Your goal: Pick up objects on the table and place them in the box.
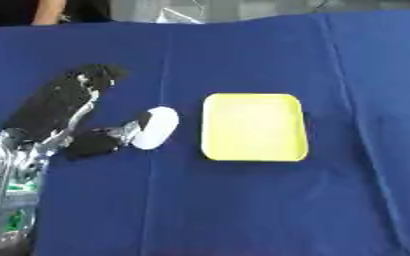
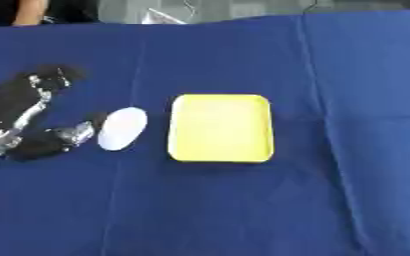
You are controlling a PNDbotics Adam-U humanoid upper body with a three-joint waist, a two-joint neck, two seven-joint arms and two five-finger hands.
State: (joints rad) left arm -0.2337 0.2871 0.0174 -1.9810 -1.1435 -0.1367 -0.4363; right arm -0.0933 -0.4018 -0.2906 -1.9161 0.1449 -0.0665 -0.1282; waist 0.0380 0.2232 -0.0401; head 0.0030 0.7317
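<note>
The left hand (image 1: 64,112) was seen at the left of the blue-covered table (image 1: 243,210), its fingers stretched diagonally up the cloth and its thumb touching a white oval object (image 1: 155,128). That object lay just beside the yellow box (image 1: 254,127), with nothing between them. The box's inside appeared bare.

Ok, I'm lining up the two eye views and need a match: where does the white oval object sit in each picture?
Left eye view: the white oval object lies left of centre, just left of the yellow tray, at the left hand.
Right eye view: the same object sits further toward the picture's left edge, again beside the tray.
Shared landmark: the yellow tray on the blue tablecloth.
</note>
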